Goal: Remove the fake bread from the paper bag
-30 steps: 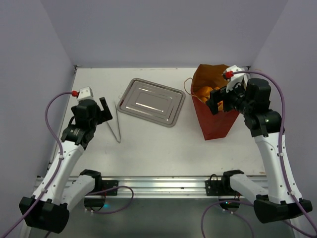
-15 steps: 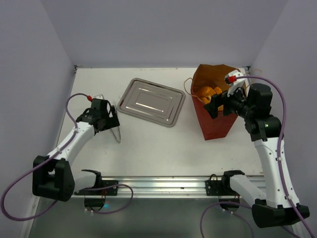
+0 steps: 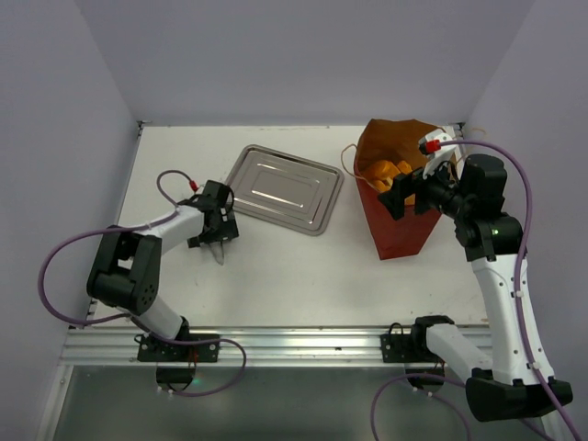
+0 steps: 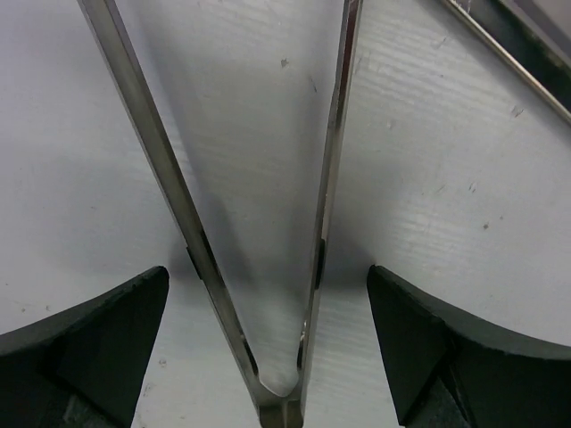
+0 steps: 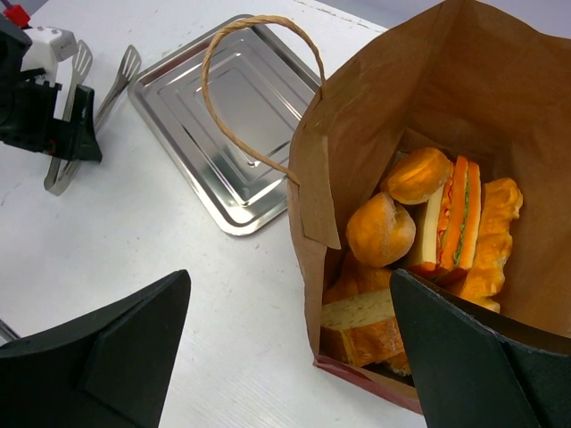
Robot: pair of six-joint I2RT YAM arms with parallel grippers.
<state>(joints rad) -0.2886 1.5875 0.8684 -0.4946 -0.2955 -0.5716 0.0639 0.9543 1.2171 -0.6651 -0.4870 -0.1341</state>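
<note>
The dark-red paper bag (image 3: 401,225) stands open at the right of the table, tan inside (image 5: 419,80). The fake bread (image 3: 386,171) lies inside it: round rolls (image 5: 381,230), a sandwich-like piece (image 5: 457,214) and a cut loaf (image 5: 366,323). My right gripper (image 3: 404,195) is open and empty. It hovers above the bag's near-left rim, so the rim lies between its jaws (image 5: 290,357). My left gripper (image 3: 217,237) is open and low over the table. Its jaws (image 4: 268,348) straddle the hinge end of steel tongs (image 4: 332,178) without touching them.
A flat steel tray (image 3: 280,188) lies left of the bag; its corner shows in the left wrist view (image 4: 517,45). The tongs (image 3: 219,246) lie just left of the tray. A twine loop handle (image 5: 254,53) rises from the bag's left rim. Walls enclose the table.
My left arm has swung right and down, from raised at the left edge to low over the tongs. My right gripper shifted slightly over the bag and now holds still.
</note>
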